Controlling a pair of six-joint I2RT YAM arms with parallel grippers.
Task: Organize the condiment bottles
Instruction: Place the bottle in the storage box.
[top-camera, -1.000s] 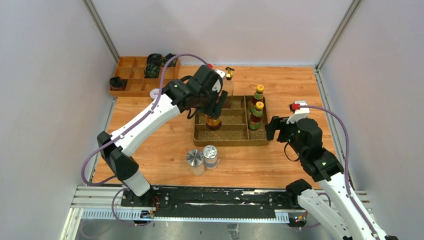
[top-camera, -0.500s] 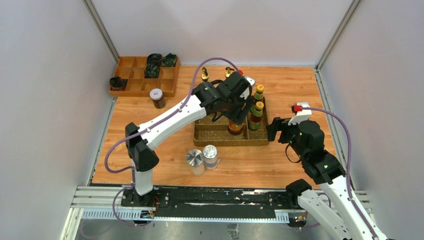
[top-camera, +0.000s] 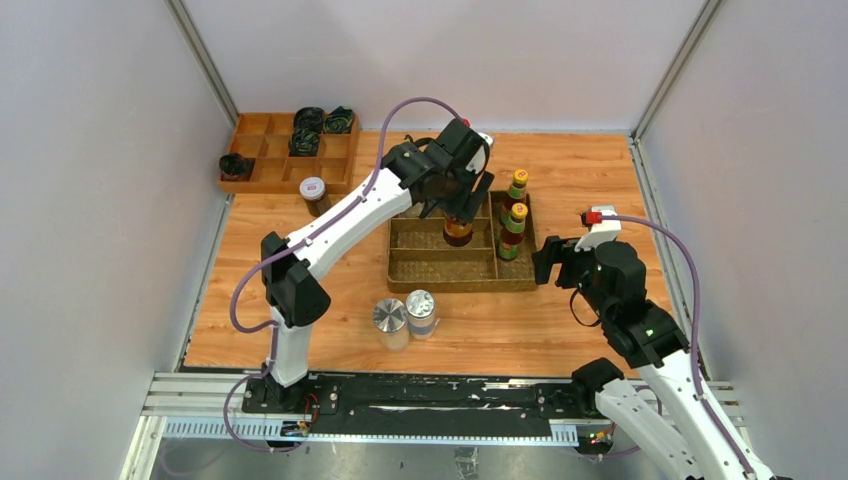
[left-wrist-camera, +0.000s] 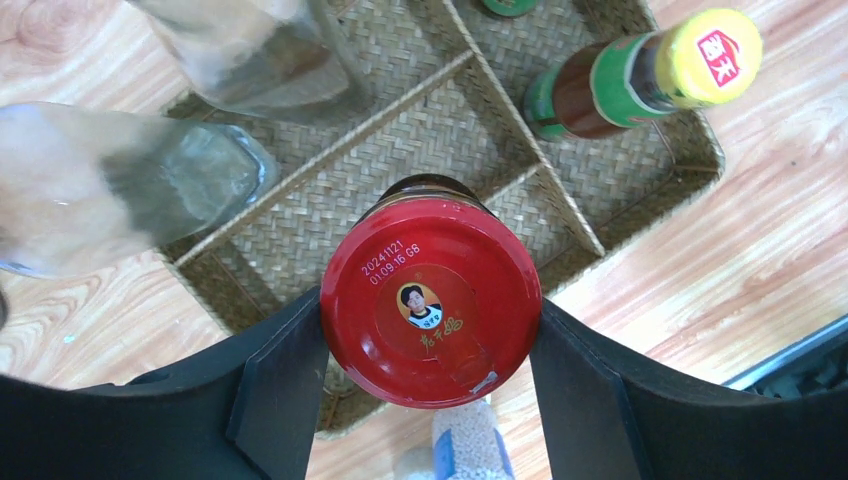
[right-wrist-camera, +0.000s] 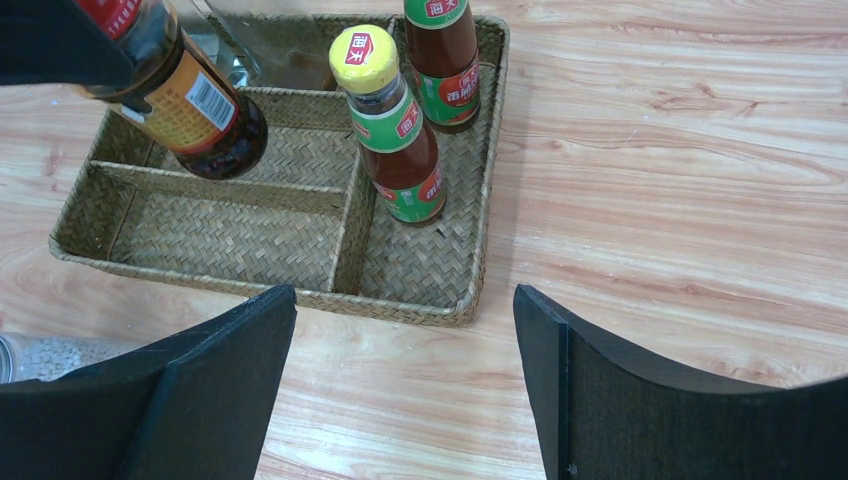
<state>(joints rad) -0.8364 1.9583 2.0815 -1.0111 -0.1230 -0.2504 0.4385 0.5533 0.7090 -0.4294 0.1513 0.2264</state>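
My left gripper (top-camera: 458, 203) is shut on the red-lidded jar (top-camera: 458, 231) by its lid (left-wrist-camera: 430, 300) and holds it slightly tilted just above the woven tray (top-camera: 440, 281), over a middle compartment. Two yellow-capped sauce bottles (top-camera: 517, 187) (top-camera: 513, 230) stand in the tray's right compartment. Two clear bottles (left-wrist-camera: 100, 190) (left-wrist-camera: 250, 50) show in the left wrist view at the tray's far edge; the arm hides them in the top view. The white-lidded jar (top-camera: 314, 193) stands on the table at the left. Two silver-lidded shakers (top-camera: 389, 321) (top-camera: 421, 312) stand in front of the tray. My right gripper (right-wrist-camera: 405, 400) is open and empty, near the tray's right front corner.
A wooden divided organizer (top-camera: 262, 172) with dark rolled bundles (top-camera: 305, 140) sits at the back left. Grey walls close in the wooden table on three sides. The tray's front compartments (right-wrist-camera: 230, 240) hold nothing.
My left gripper has carried the red-lidded jar from the tray's left side to the right, then back toward the tray's rear middle. The right arm has barely moved.
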